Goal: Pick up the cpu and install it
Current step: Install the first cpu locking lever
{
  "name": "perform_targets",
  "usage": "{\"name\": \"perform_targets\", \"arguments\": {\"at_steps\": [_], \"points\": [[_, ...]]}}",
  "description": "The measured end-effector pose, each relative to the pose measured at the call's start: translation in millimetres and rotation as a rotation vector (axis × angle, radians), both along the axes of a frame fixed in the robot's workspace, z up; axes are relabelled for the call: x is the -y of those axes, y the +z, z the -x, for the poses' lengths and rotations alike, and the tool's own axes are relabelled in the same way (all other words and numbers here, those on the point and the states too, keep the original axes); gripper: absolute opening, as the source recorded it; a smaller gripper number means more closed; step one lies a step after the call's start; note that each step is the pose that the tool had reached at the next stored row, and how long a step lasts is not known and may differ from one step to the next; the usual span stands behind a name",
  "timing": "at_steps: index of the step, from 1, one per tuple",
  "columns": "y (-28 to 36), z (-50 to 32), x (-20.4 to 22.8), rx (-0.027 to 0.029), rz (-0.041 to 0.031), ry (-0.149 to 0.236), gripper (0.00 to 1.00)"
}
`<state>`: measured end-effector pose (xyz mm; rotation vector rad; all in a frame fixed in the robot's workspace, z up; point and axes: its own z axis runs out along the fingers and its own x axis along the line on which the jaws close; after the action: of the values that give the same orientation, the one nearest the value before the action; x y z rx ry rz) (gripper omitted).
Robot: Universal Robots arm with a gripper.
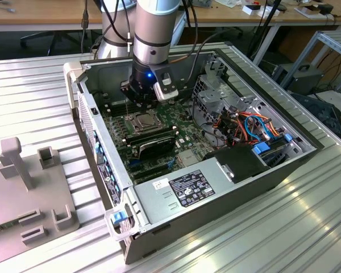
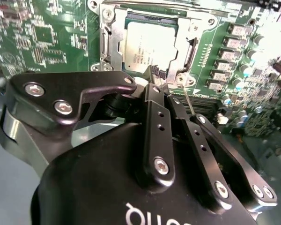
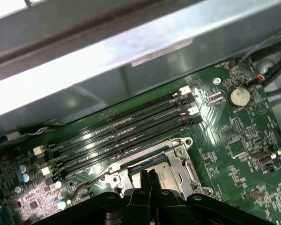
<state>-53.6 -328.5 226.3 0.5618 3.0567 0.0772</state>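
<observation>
A: where's the cpu (image 2: 147,46)?

B: one chip, sitting in its socket frame (image 2: 113,49); my claw (image 2: 155,77) hangs just above its edge, fingers pinched together, holding nothing; four memory slots (image 3: 126,136) beside it.

Arm (image 1: 153,34) upright, wrist pointing down, hand (image 2: 155,77) fingers pressed together

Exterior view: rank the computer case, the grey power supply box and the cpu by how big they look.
1. Computer case, largest.
2. Power supply box.
3. Cpu, smallest, lying in its socket below the gripper.
</observation>
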Motion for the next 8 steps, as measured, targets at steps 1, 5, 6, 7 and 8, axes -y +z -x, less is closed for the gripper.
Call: {"name": "perform_targets", "arguments": {"at_steps": [1, 5, 6, 7, 8], "points": [[0.0, 0.0, 0.0, 0.0000, 0.0000, 0.018, 0.11], [-0.3, 0.0, 0.0, 0.0000, 0.0001, 0.108, 0.11], [-0.4, 0.0, 0.0, -0.0001, 0.0000, 0.128, 0.11], [-0.4, 0.0, 0.0, 0.0000, 0.0000, 0.145, 0.11], [-0.4, 0.0, 0.0, 0.0000, 0.0000, 0.173, 0.11]]}}
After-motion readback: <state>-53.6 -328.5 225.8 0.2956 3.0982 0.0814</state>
